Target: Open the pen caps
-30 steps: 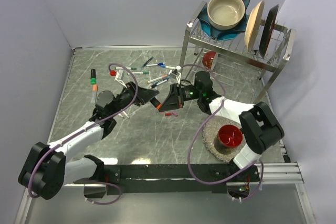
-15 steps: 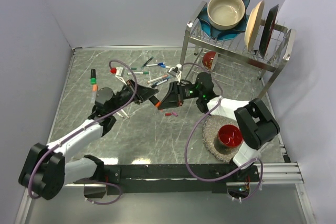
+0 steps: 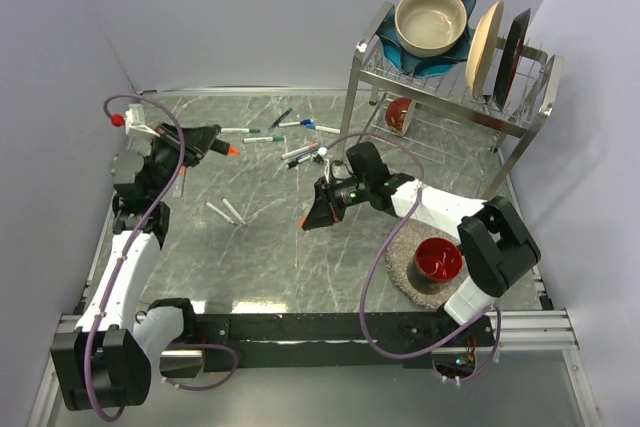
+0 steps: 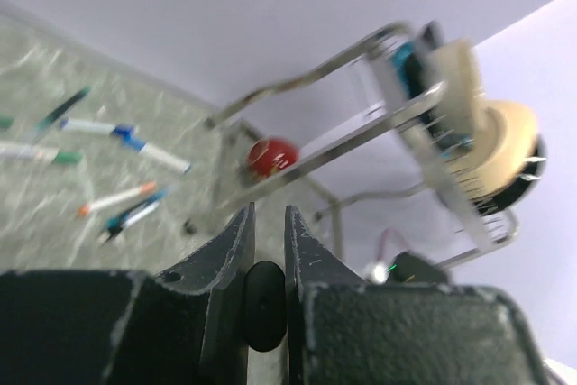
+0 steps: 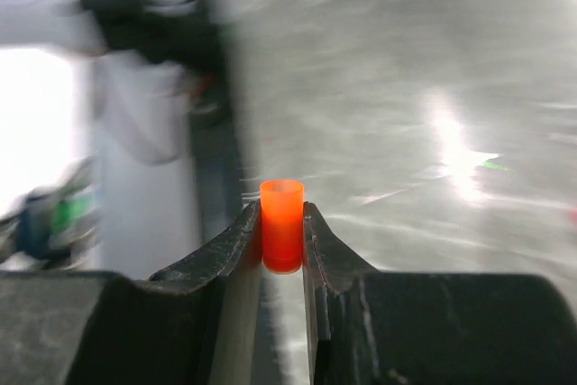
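Our arms have swung well apart. Our right gripper (image 3: 309, 219) pinches the freed orange cap (image 5: 282, 223), and our left gripper (image 3: 210, 143) is clamped narrowly on the bared marker (image 3: 230, 150). We judge this cap opened, with more capped pens (image 3: 300, 153) waiting.

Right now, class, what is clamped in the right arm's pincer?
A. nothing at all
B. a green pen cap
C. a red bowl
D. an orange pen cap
D: in the right wrist view, a short orange cap sits upright, pinched between the two fingers of the right pincer.
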Robot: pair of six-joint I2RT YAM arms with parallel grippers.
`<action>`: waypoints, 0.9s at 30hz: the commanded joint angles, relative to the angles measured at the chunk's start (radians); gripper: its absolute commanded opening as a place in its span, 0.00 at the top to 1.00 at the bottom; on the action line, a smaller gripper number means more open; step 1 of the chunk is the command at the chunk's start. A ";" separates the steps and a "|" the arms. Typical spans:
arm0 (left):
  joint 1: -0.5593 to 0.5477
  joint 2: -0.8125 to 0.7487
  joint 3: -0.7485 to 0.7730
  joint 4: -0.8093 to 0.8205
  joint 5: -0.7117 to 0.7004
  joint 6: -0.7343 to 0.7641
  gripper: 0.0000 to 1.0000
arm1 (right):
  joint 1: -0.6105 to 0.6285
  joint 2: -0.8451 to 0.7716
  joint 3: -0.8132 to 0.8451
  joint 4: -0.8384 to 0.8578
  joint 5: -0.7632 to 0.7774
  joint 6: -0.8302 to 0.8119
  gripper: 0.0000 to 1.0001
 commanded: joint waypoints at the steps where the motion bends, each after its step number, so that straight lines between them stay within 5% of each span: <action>1: 0.004 -0.012 0.010 -0.310 0.007 0.111 0.99 | -0.004 0.019 0.116 -0.254 0.515 -0.267 1.00; 10: 0.004 0.005 -0.117 -0.552 -0.179 0.145 0.99 | -0.004 0.169 0.203 -0.367 0.791 -0.388 0.97; 27: 0.004 0.278 -0.132 -0.633 -0.357 0.129 0.99 | -0.040 0.263 0.279 -0.433 0.757 -0.407 0.76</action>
